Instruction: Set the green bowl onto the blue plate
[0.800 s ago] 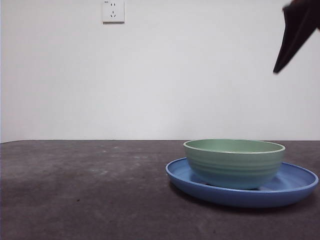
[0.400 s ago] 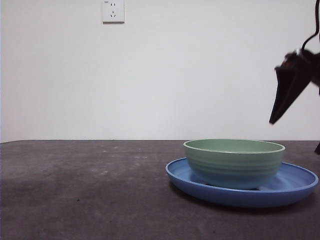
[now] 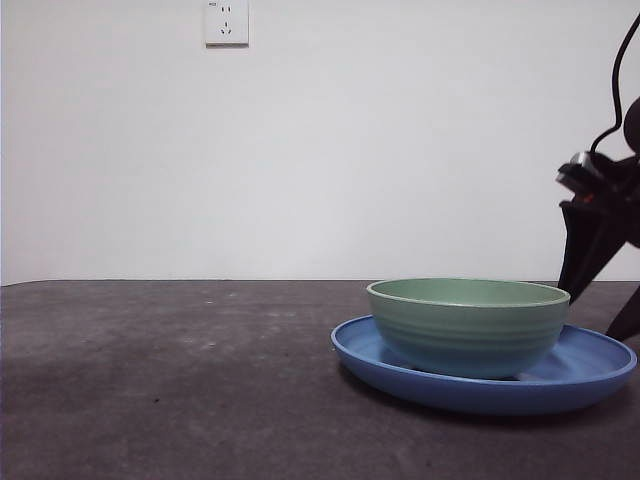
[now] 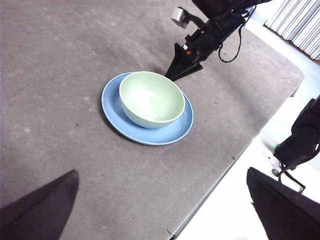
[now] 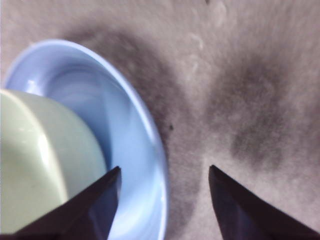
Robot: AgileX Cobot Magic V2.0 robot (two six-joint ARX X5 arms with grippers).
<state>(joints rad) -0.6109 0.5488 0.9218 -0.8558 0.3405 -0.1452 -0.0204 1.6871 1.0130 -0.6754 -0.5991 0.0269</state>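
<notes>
The pale green bowl [image 3: 468, 325] stands upright in the middle of the blue plate [image 3: 590, 365], right of centre on the dark table. My right gripper [image 3: 592, 315] hangs low at the plate's right edge, open and holding nothing. In the right wrist view, one jaw of the right gripper [image 5: 165, 170] is over the inside of the plate [image 5: 125, 130] beside the bowl [image 5: 35, 165], the other over bare table outside the rim. My left gripper [image 4: 161, 172] is open and high up, well away from the bowl [image 4: 150, 97] and plate [image 4: 112, 100].
A wall socket [image 3: 226, 22] sits high on the white wall behind the table. The table's edge [image 4: 235, 155] runs a short way past the plate, with a black stand [image 4: 300, 145] beyond it.
My right gripper has come down from the top right corner to the plate's right rim. Bowl and plate have not moved.
</notes>
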